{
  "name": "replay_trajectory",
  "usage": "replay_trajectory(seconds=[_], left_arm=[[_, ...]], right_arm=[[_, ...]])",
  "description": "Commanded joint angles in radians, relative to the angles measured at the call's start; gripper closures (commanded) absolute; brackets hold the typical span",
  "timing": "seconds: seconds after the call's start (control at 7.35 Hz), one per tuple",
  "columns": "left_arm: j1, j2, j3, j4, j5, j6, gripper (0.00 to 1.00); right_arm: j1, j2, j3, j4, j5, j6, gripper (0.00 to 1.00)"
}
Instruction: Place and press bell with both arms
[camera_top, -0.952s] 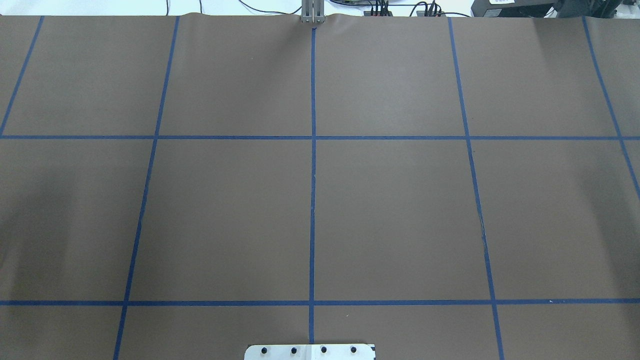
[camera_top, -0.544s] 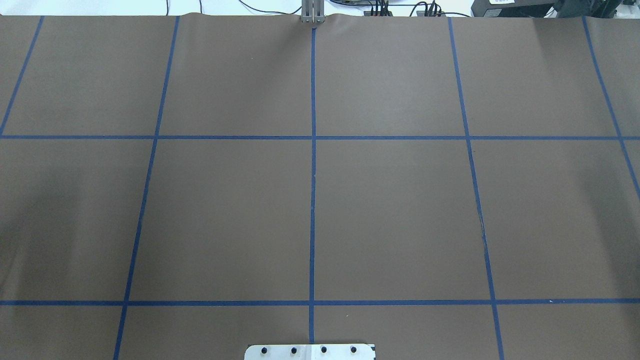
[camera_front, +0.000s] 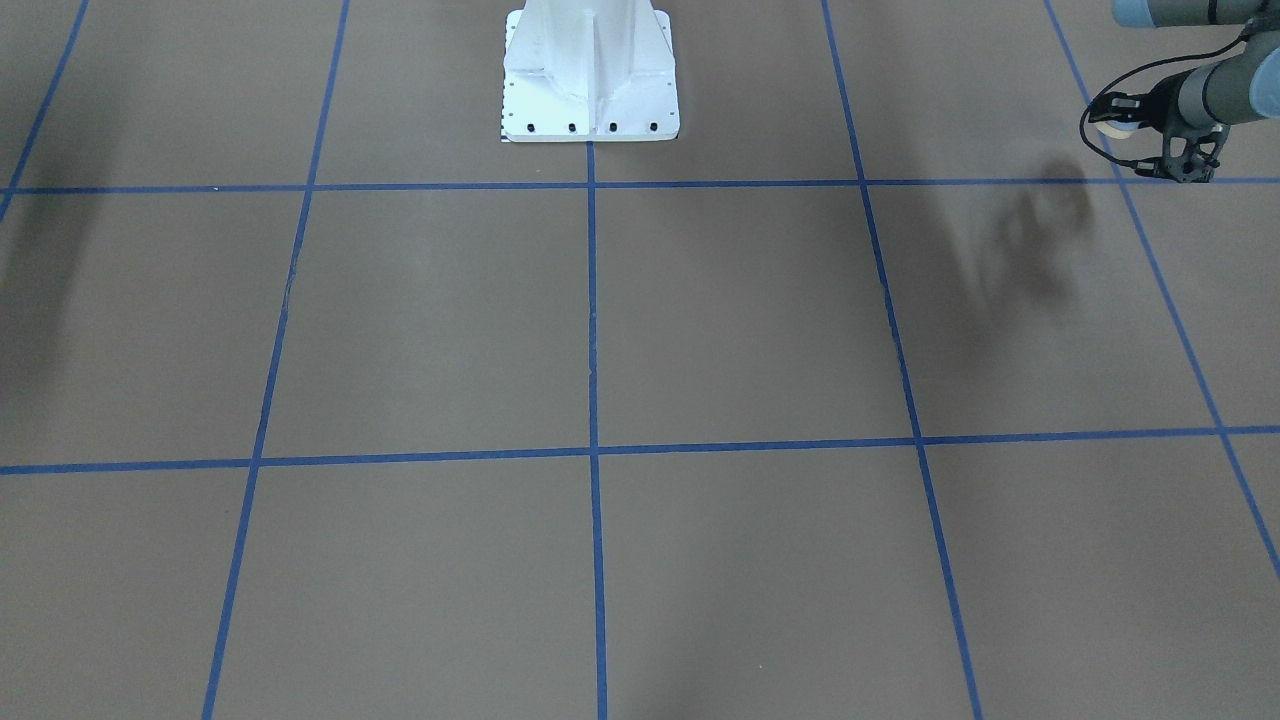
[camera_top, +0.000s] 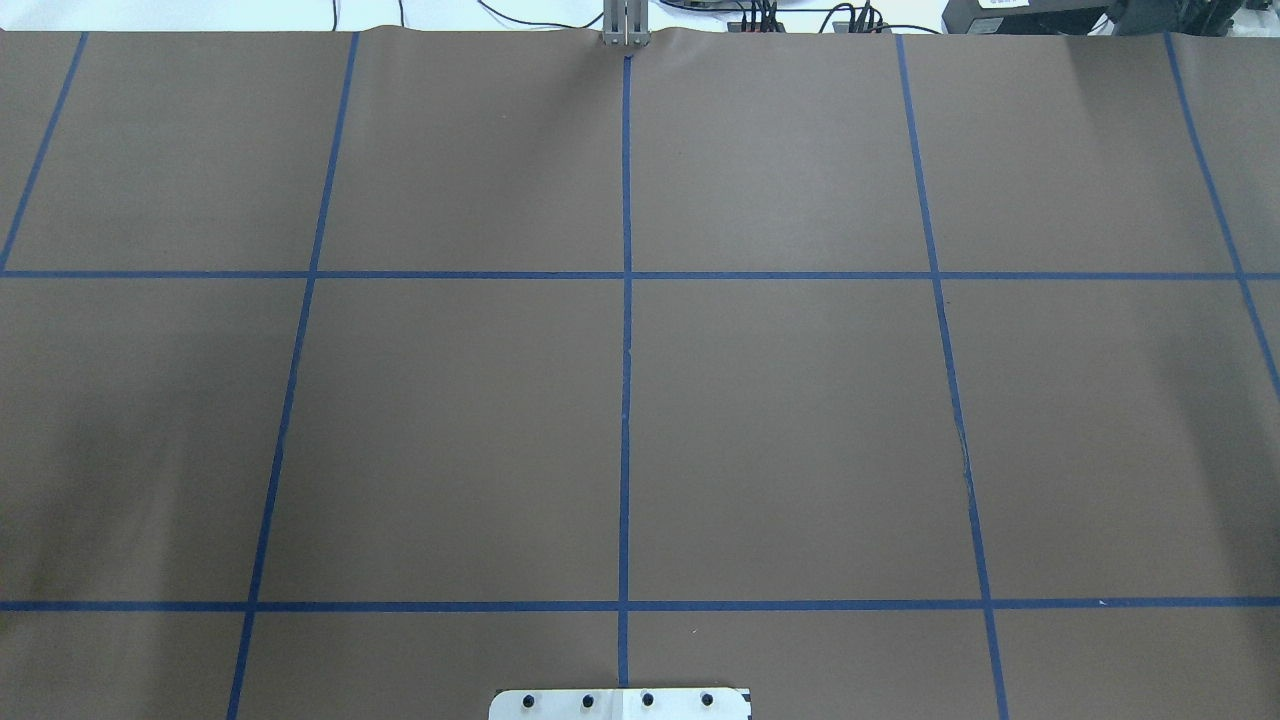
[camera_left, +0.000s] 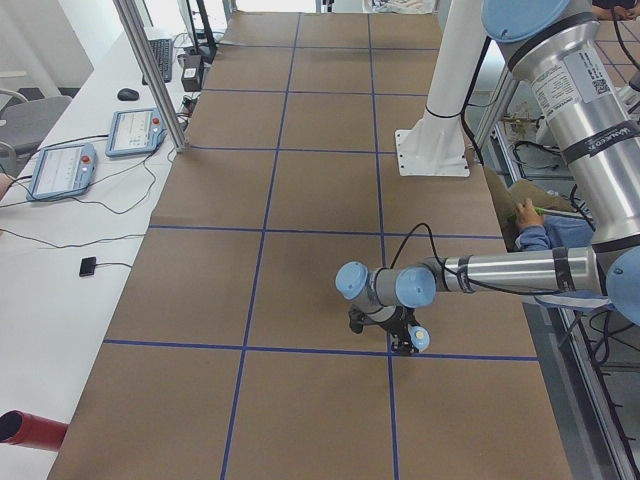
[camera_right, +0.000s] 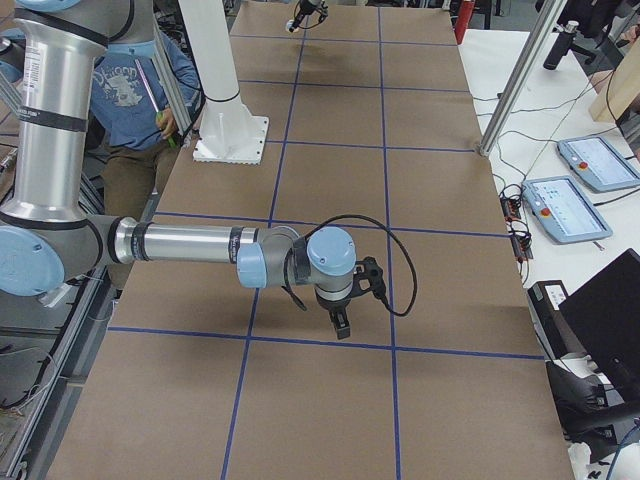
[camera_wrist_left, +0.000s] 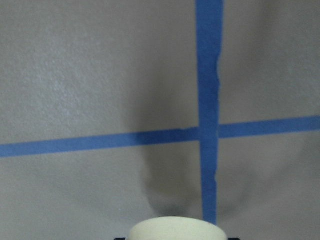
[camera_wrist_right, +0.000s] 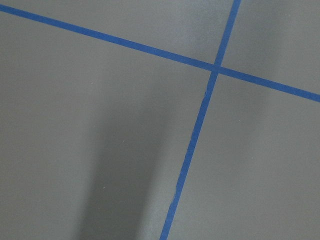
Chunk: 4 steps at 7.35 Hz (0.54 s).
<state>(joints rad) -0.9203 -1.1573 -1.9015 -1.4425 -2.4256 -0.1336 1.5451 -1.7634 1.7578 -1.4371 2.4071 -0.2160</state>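
Observation:
My left gripper (camera_front: 1118, 127) hangs above the brown table at the front-facing view's top right and is shut on the bell (camera_front: 1108, 127), of which a cream part shows. In the exterior left view the near arm's gripper (camera_left: 405, 338) holds the bell (camera_left: 421, 338) low over a tape crossing. The left wrist view shows the bell's cream rim (camera_wrist_left: 177, 229) at the bottom edge. My right gripper (camera_right: 341, 320) is the near arm's in the exterior right view, low over the table; it is open. Neither gripper shows in the overhead view.
The white bolted pedestal (camera_front: 590, 80) stands at the robot's side of the table, with its plate (camera_top: 620, 703) in the overhead view. Blue tape lines (camera_top: 626, 400) grid the brown cover. A seated person (camera_right: 130, 90) is beside the robot. Teach pendants (camera_left: 140, 130) lie on the side bench.

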Motion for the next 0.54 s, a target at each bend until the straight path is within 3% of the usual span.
replay_trajectory(seconds=[0.0, 0.27, 0.41], left_arm=[[-0.005, -0.246, -0.067, 0.292, 0.003, -0.012, 1.0], [-0.006, -0.556, -0.007, 0.53, 0.009, -0.096, 1.0], [-0.005, -0.72, 0.075, 0.572, 0.008, -0.156, 1.0]], right_arm=[[-0.007, -0.011, 0.003, 0.033, 0.003, -0.005, 0.0], [-0.008, -0.014, 0.0, 0.05, 0.026, 0.006, 0.0], [-0.008, -0.015, 0.0, 0.052, 0.027, 0.007, 0.0]])
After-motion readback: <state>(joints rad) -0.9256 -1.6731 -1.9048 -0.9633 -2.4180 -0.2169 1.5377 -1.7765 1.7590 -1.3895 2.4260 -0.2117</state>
